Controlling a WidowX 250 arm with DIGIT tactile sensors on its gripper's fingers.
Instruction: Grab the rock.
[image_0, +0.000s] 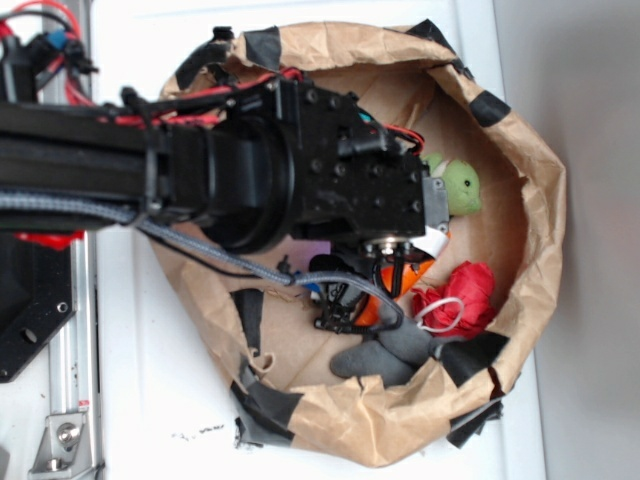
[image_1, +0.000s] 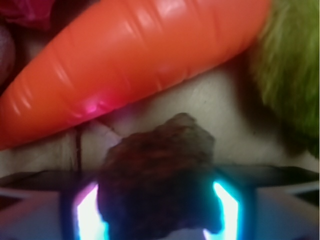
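A white bench (image_0: 130, 400) carries a crumpled brown paper nest (image_0: 520, 190) patched with black tape. The black arm (image_0: 200, 180) reaches in. Inside lie a grey plush (image_0: 385, 355), a red cloth (image_0: 470, 295), a green toy (image_0: 462, 187) and a carrot (image_1: 135, 65). The pincer (image_1: 157, 210) grips the rock (image_1: 160, 165), its pads (image_1: 87, 215) touching both sides.

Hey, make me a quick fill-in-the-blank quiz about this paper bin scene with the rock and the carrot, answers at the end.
1. In the wrist view, the rock sits between the two glowing ____ of the gripper.
2. The long toy lying just beyond the rock is a carrot, coloured ____.
3. The fuzzy toy at the right edge of the wrist view is ____ in colour.
4. All the items lie inside a container made of brown ____.

Answers: fingers; orange; green; paper
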